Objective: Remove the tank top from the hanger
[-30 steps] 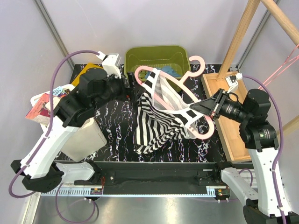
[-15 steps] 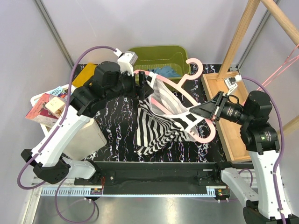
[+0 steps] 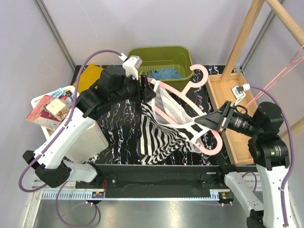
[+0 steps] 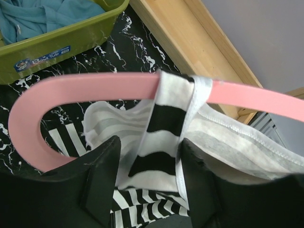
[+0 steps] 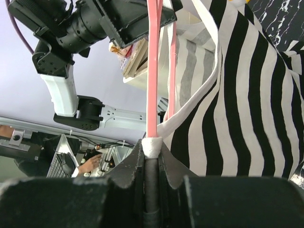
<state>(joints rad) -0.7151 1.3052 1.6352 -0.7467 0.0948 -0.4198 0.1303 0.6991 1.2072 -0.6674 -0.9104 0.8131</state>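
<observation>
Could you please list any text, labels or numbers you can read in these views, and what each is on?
Blue sticker on the green tub: white print, too blurred to read.
Books at the left: cover print too small to read.
Nothing else bears text.

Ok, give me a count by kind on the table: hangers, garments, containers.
Hangers: 1 (pink hanger)
Garments: 2 (striped tank top; blue clothing, counted as one)
Containers: 3 (green tub, white bin, wooden tray)
Total: 6
Not counted: yellow item at back left, kind unclear.
</observation>
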